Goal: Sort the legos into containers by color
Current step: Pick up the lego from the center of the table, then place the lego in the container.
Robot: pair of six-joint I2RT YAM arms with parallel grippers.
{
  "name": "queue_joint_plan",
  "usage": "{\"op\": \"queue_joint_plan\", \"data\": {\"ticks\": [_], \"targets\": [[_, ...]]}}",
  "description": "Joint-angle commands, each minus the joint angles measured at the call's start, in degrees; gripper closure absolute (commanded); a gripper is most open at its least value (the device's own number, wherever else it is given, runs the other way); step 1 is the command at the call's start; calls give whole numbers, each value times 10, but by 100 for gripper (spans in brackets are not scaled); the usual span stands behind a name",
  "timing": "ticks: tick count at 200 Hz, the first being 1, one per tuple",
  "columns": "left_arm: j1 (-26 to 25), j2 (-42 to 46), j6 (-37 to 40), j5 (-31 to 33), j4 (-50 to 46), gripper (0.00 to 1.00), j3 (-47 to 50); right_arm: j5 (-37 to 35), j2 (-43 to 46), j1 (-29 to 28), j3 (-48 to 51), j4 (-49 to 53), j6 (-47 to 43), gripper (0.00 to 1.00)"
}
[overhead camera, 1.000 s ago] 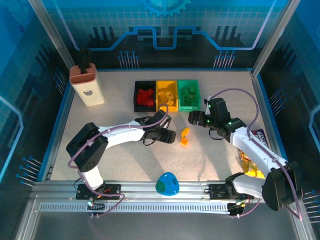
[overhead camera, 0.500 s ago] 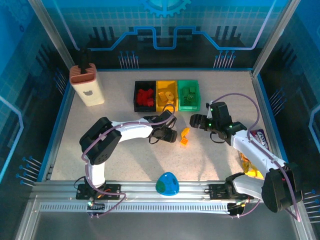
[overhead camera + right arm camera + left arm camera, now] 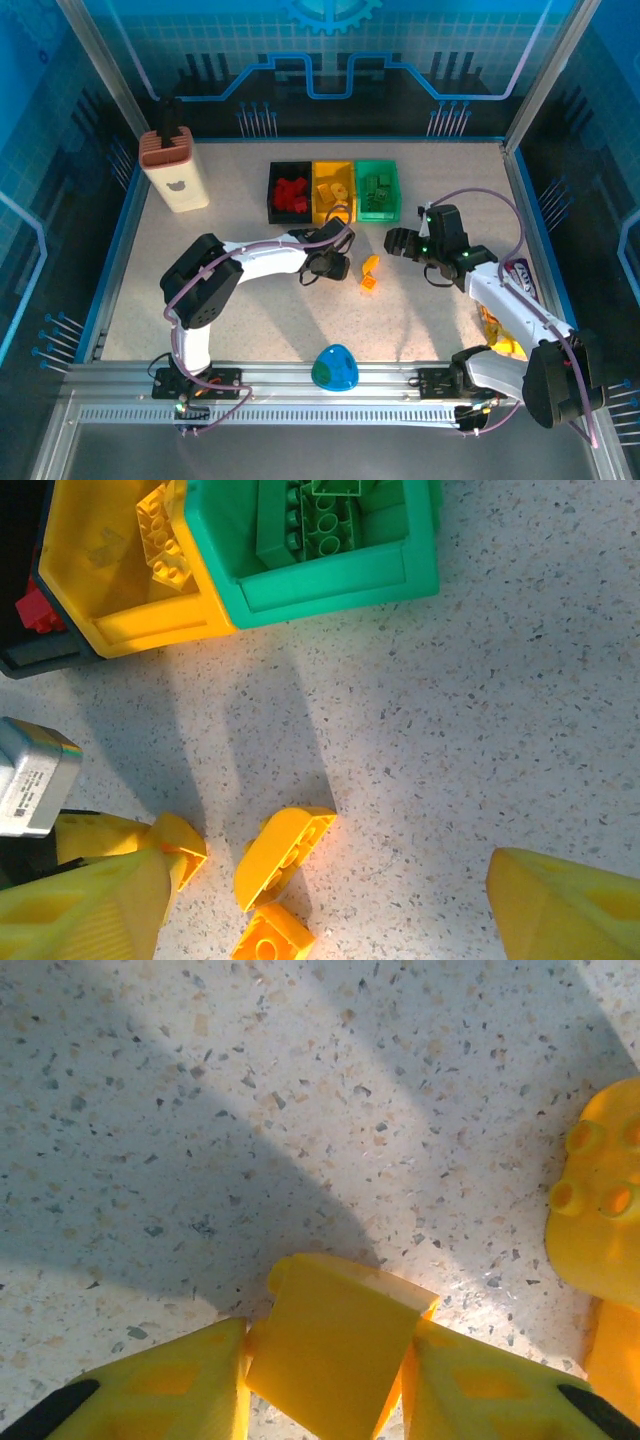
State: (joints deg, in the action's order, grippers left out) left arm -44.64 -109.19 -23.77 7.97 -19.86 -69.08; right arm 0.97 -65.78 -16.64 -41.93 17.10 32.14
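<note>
**Moment of pickup, read from the near edge outward.** Nearest me, the left gripper [image 3: 337,266] is reaching to mid-table. Its fingers [image 3: 175,1390] are drawn close and pressing on both flanks of a yellow brick [image 3: 335,1335]. I am judging this a grip, though I cannot tell whether the brick is clear of the table [image 3: 200,1110] yet. The brick is poking out ahead of the fingertips, slightly skewed.

Just to the right of that grip, a rounded yellow brick [image 3: 285,852] is lying with its long axis on a diagonal. A small yellow brick [image 3: 270,942] is touching its near end.

Further right, the right gripper [image 3: 400,240] is hanging over the table with its fingers spread wide, holding nothing.

Beyond both grippers, the three bins are standing side by side. The black bin [image 3: 40,660] is holding red bricks, the yellow bin [image 3: 140,630] yellow ones and the green bin [image 3: 330,580] green ones.

The relation that matters is that the yellow bin is lying almost straight beyond the left gripper, and that arm is the nearer one. I am therefore expecting a lift and a short carry away from me, and I am watching that the skewed brick is not slipping.
</note>
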Motion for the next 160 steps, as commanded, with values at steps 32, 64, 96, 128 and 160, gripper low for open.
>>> {"op": "queue_joint_plan", "data": {"ticks": [32,64,96,128,160], "targets": [[1,39,22,31,-34,63,-42,9,31,14,20,-2,10,17],[33,44,28,33,-50,63,-87,7,48,17,32,5,11,17],[82,35,29,22,-67,63,-149,7,67,19,48,11,15,17],[120,-5,32,17,-94,63,-236,12,82,20,63,12,22,17],[147,-63,34,15,-120,63,-329,20,90,20,68,18,25,17]]}}
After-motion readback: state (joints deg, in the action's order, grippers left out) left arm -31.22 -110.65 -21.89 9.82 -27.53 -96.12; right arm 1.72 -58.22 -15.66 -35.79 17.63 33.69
